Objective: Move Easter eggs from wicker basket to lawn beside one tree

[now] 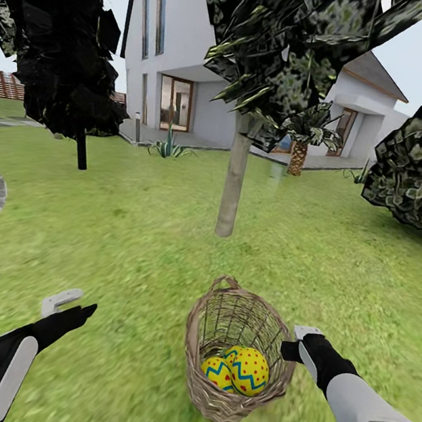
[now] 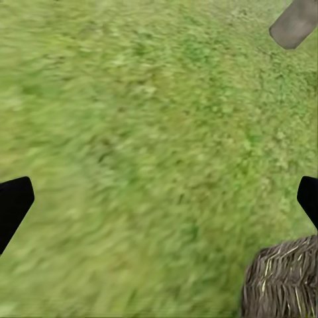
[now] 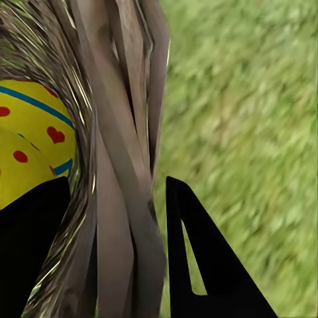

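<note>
1. Position: wicker basket (image 1: 237, 353) hangs from the right claw over the lawn (image 1: 133, 225), a short way in front of the tree (image 1: 232, 187), whose pale trunk rises directly beyond it.
2. Contents: Easter eggs (image 1: 239, 370) lie low inside the basket. Two are plainly visible and touching; a third cannot be confirmed.
3. Right claw (image 3: 116, 245): fingers straddle the basket's wall, one inside against an egg and one outside over the grass. Closed on the rim, holding it.
4. Left claw (image 2: 159, 199): fingertips wide apart, empty, hovering over bare grass, with the basket's edge just beside it.
5. Deciding relation: eggs lie inward of and below the right claw, just past the weave. Right arm is judged the nearer.
6. Judgement: reaching an egg calls for clearing the rim and descending from above, since the wall sits between the fingers.
</note>
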### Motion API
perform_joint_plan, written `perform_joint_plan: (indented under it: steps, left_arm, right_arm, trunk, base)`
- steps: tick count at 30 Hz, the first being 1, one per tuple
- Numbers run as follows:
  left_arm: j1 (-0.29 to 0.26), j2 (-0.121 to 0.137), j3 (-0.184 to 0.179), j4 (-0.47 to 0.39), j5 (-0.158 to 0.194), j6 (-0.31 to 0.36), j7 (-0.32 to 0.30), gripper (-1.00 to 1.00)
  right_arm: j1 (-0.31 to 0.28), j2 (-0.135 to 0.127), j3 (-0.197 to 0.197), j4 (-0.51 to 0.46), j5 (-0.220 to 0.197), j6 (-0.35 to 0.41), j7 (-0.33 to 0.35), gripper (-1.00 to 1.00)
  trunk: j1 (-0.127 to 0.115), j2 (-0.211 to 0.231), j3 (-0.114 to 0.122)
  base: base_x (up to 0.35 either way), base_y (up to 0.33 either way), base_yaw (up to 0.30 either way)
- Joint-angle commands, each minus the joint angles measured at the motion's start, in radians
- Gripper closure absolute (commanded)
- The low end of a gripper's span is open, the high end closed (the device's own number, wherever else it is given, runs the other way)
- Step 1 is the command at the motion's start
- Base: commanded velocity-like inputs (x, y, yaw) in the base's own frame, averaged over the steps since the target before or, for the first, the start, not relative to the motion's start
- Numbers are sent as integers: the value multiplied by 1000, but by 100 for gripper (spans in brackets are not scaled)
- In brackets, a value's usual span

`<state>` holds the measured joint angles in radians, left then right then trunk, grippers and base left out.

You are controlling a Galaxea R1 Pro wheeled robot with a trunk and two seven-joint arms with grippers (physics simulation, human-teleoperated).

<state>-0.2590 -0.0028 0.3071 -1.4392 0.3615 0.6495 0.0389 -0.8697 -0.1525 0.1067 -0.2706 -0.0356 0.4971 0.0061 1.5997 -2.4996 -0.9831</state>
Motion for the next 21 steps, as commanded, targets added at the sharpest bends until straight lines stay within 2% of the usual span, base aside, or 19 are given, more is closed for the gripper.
perform_joint_plan:
  steps: [1,21]
  left_arm:
    - [0,0,1,-1,10,6,4,-100]
    - [0,-2,0,-3,10,7,4,-100]
  right_arm:
    - [-1,-1,4,-2,-9,5,2,100]
    - [-1,-4,4,-2,-9,5,2,100]
  trunk:
    - [0,0,-1]
    - [0,0,-1]
  base:
    - [321,0,0]
    - [321,0,0]
